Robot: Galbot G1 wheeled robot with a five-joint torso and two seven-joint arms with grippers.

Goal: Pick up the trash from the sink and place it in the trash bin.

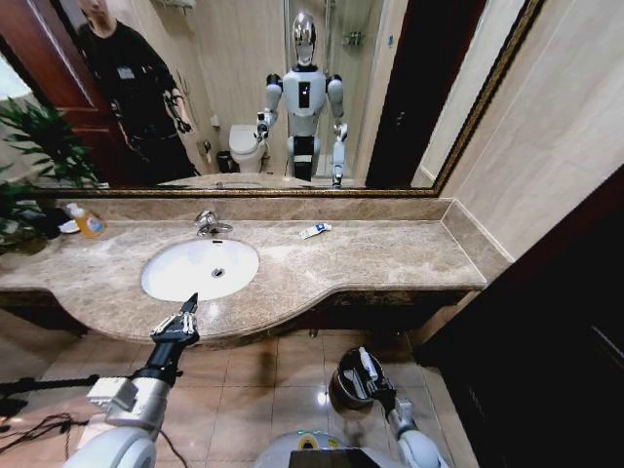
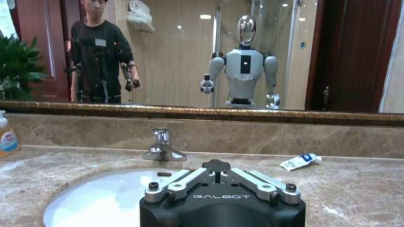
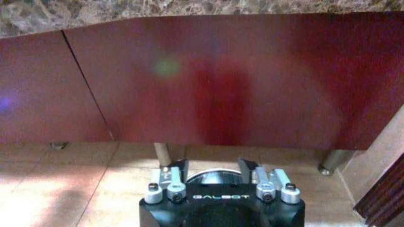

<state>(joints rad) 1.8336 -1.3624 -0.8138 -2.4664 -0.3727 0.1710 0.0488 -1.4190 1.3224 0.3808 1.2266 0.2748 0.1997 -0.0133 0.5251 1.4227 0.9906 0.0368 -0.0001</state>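
The white oval sink (image 1: pixel 185 278) (image 2: pixel 94 198) sits in the brown marble counter, and its basin is bare around the drain. A blue-and-white tube of trash (image 1: pixel 314 230) (image 2: pixel 300 161) lies on the counter to the right of the faucet (image 1: pixel 208 225) (image 2: pixel 162 147), outside the basin. My left gripper (image 1: pixel 185 310) (image 2: pixel 216 165) is shut and empty, held at the counter's front edge just before the sink. My right gripper (image 1: pixel 369 366) (image 3: pixel 213 166) hangs open just above the trash bin (image 1: pixel 343 390) (image 3: pixel 215 178) on the floor, with nothing between its fingers.
An orange-liquid bottle (image 1: pixel 90 223) (image 2: pixel 6 138) stands at the counter's back left beside a plant (image 1: pixel 39 146). A large mirror (image 1: pixel 244 88) backs the counter. Dark red cabinet fronts (image 3: pixel 208 85) run under the counter. A dark door (image 1: pixel 575 322) is at the right.
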